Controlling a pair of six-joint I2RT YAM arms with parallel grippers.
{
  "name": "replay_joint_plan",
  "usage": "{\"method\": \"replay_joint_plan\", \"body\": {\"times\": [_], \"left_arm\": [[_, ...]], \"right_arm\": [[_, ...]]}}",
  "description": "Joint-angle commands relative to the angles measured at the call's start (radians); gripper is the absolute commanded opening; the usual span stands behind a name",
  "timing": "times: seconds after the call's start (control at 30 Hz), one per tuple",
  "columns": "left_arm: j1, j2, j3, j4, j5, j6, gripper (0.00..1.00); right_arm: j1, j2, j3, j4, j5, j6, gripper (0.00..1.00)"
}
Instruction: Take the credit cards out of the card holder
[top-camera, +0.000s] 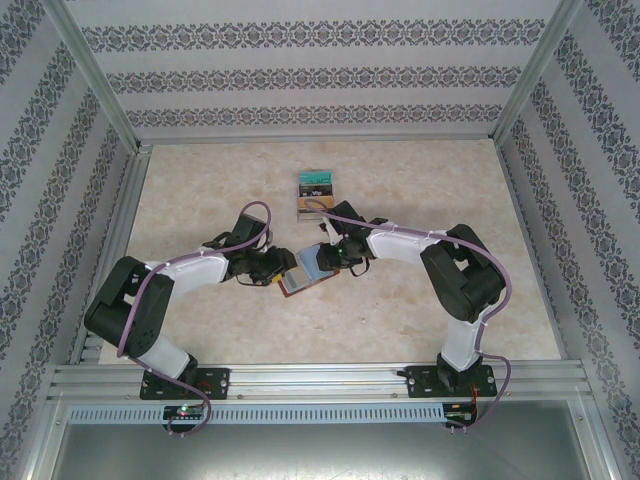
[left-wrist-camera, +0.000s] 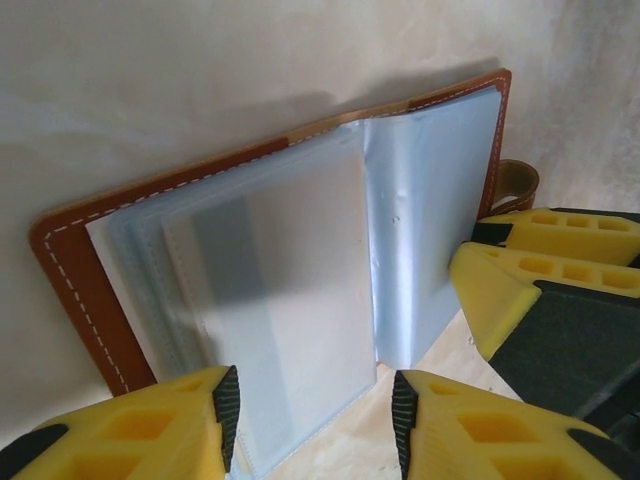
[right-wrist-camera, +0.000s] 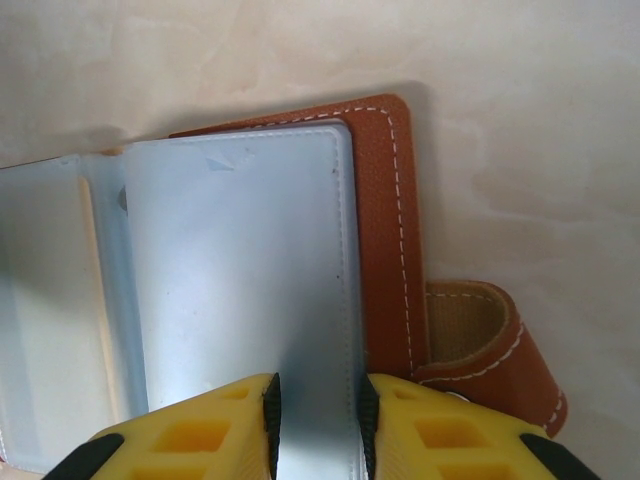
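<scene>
The brown leather card holder (top-camera: 303, 272) lies open on the table between both arms, its blue-grey sleeve pages (left-wrist-camera: 290, 280) fanned out. My left gripper (left-wrist-camera: 315, 405) is partly open, its jaws over the near edge of the front sleeve, with a gap beside the page. My right gripper (right-wrist-camera: 318, 420) stands open by a narrow gap, tips over the outer page (right-wrist-camera: 240, 260) beside the stitched cover (right-wrist-camera: 385, 200); nothing is clamped. Its yellow fingers (left-wrist-camera: 500, 290) sit at the holder's right edge. The credit cards are hidden; the sleeves look cloudy and pale.
The holder's snap tab (right-wrist-camera: 480, 340) curls up off the right edge. A small stepped stack with a teal top (top-camera: 315, 188) stands farther back on the beige tabletop (top-camera: 200, 200). Patterned walls and metal rails enclose the table.
</scene>
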Motion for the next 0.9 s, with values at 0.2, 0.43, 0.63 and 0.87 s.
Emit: {"method": "replay_joint_plan", "body": {"times": [0.2, 0.43, 0.63, 0.87], "left_arm": [[-0.017, -0.029, 0.026, -0.079, -0.035, 0.023, 0.46], [-0.019, 0.015, 0.028, -0.051, -0.022, 0.022, 0.46], [-0.023, 0.042, 0.032, -0.016, -0.008, 0.019, 0.46], [-0.03, 0.06, 0.035, 0.051, 0.018, 0.0, 0.48]], "right_arm": [[0.015, 0.046, -0.032, -0.042, -0.009, 0.029, 0.31], [0.02, 0.052, -0.022, -0.045, -0.011, 0.028, 0.31], [0.026, 0.052, -0.023, -0.045, -0.012, 0.03, 0.31], [0.035, 0.06, -0.019, -0.044, -0.017, 0.032, 0.31]]}}
